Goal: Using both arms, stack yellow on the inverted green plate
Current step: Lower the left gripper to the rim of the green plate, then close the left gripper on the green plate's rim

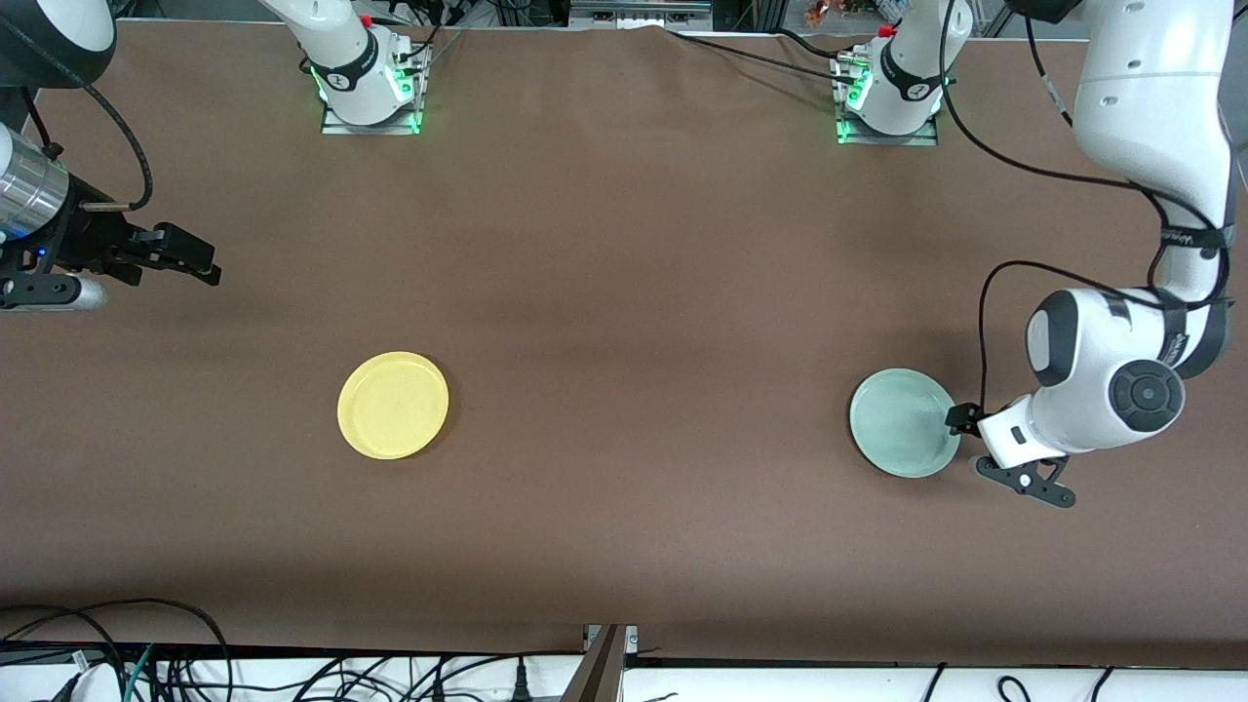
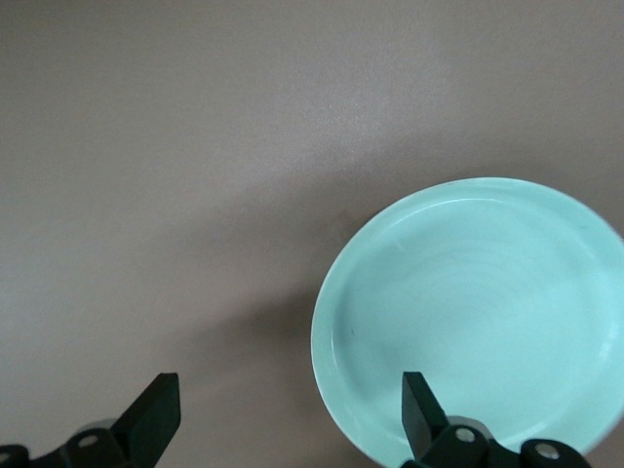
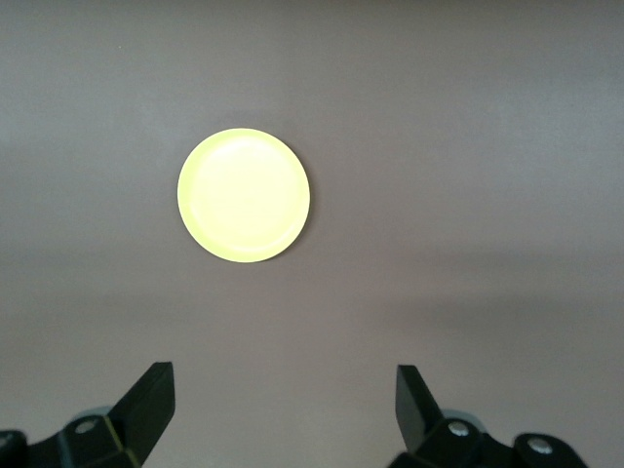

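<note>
Stretching across the frame, the brown table (image 1: pixel 624 292) carries both plates rim-up. At right of centre, the left gripper (image 1: pixel 985 444), jaws spread, straddles the green plate's (image 1: pixel 902 422) rim; a clean flip likely needs a firm pinch on that rim. At the upper-left edge the right gripper (image 1: pixel 185 258), jaws apart, waits, the yellow plate (image 1: pixel 393 405) lying lower-left of centre.

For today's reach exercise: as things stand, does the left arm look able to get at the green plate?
Probably yes: the left gripper is open, low beside the green plate, one finger over its rim.
</note>
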`<state>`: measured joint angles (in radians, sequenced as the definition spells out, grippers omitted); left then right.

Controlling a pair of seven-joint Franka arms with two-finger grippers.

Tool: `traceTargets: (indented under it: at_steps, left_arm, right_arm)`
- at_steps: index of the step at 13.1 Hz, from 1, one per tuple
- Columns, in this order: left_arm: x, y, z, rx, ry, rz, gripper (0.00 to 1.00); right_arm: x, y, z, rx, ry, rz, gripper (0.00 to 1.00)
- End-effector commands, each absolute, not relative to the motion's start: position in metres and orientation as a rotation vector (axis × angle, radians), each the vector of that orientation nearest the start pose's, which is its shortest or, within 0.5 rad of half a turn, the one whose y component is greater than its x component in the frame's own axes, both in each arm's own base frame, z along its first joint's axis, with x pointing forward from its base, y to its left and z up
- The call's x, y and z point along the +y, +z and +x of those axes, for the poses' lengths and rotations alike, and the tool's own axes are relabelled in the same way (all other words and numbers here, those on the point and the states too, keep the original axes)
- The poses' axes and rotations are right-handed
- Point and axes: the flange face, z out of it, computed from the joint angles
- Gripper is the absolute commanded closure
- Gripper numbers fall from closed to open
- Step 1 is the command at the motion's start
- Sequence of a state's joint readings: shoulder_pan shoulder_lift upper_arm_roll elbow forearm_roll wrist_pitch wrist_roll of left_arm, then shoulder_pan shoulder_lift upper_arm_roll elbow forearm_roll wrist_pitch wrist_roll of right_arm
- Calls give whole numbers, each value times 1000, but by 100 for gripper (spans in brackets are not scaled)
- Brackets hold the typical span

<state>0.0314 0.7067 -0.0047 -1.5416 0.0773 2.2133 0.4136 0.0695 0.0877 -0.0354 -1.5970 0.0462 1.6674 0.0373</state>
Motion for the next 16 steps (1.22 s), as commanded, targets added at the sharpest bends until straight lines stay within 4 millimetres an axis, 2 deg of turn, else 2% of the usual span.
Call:
traceTargets:
  at_steps: [1,3,4,5,6,7,8,14,16]
  left_arm:
    - [19,192,693,714,29,-3041,0]
    - [18,167,688,732,55,-3044,0]
    - [22,161,687,751,65,-3041,0]
    - [22,161,687,780,65,-3035,43]
    - [21,165,688,791,56,-3031,69]
    - [22,165,689,792,54,-3029,88]
    - [23,167,688,791,53,-3030,100]
    - [17,174,691,817,51,-3011,100]
    - [17,187,694,810,28,-3008,100]
  right_arm:
    - [27,568,583,-32,82,-3114,0]
    - [35,567,580,-134,113,-3139,0]
    - [41,568,580,-158,108,-3149,0]
    - [41,569,580,-161,101,-3152,0]
    - [40,569,580,-161,101,-3152,0]
    - [40,569,580,-159,101,-3152,0]
    - [41,569,580,-154,101,-3153,0]
    - [40,568,581,-136,103,-3149,0]
    - [40,568,581,-136,101,-3149,0]
